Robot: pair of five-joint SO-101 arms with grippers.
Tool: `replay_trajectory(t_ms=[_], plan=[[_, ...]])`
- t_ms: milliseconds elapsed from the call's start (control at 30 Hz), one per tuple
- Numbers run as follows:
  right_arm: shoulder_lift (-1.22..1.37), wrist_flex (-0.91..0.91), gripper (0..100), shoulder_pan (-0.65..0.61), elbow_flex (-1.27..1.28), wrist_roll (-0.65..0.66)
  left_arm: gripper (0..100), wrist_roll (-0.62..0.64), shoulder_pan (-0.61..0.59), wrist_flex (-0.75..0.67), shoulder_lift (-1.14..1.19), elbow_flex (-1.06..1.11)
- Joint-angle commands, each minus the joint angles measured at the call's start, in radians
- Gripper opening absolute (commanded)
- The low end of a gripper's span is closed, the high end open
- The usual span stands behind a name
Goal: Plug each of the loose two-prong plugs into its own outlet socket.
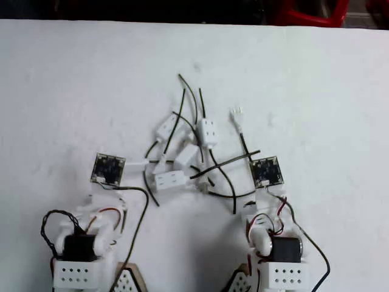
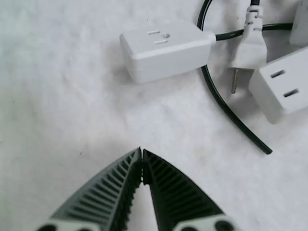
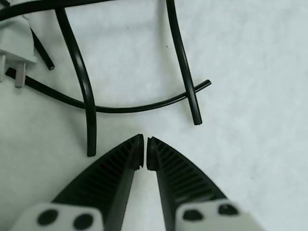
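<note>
At tabletop (image 1: pixel 73 85) centre: a pile of white outlet sockets (image 1: pixel 206 131) and black cords (image 1: pixel 222 176), with both arms at the near edge.

Status: left claw (image 2: pixel 142 156) is pressed together and empty over bare surface. Straight ahead of it is a socket block (image 2: pixel 163 48), slots facing up. Just beside that lies a two-prong plug (image 2: pixel 251 45). Its long axis runs roughly along the claw's line, and its prongs aim back toward the claw, not at any slot. A second socket (image 2: pixel 284 89) lies right by those prongs.

The right claw (image 3: pixel 145 144) is also closed on nothing. Loose cord ends (image 3: pixel 195 103) are in front of it, and a white plug (image 3: pixel 17 50) is off to one side.

Overhead, an outlier plug (image 1: pixel 236 115) lies clear of the pile on the right arm's side. Its axis runs away from the arms and its cord trails back toward them.

My read: the right arm is nearer the outlier, and the left arm is nearer the plug by the socket block. Either claw has to spread first. The left-side plug needs turning round before its prongs meet slots. Can't tell whether anything in the pile is already seated.
</note>
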Motion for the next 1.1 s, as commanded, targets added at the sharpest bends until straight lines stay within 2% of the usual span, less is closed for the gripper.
replay_trajectory(t_ms=[0,433,633,767,900,967,1067], plan=[[-0.004,0.007,1.9,0.012,0.009,0.003,2,-0.009,0.012,0.008,-0.012,-0.005],[-0.004,0.007,2.0,0.010,0.009,0.002,2,-0.012,0.013,0.005,-0.012,-0.017],[-0.004,0.008,2.1,0.018,-0.011,0.009,2,-0.014,0.012,-0.069,-0.012,-0.071],[-0.004,-0.019,2.1,0.116,-0.072,0.012,2,-0.014,0.010,-0.091,-0.012,-0.075],[-0.004,-0.125,2.1,0.151,-0.086,0.180,2,-0.015,-0.065,-0.091,-0.012,-0.077],[-0.004,-0.180,2.1,0.170,-0.094,0.199,2,-0.066,-0.104,-0.091,-0.012,-0.078],[0.004,-0.206,2.1,0.174,-0.166,0.199,2,-0.215,-0.160,-0.091,-0.012,-0.078]])
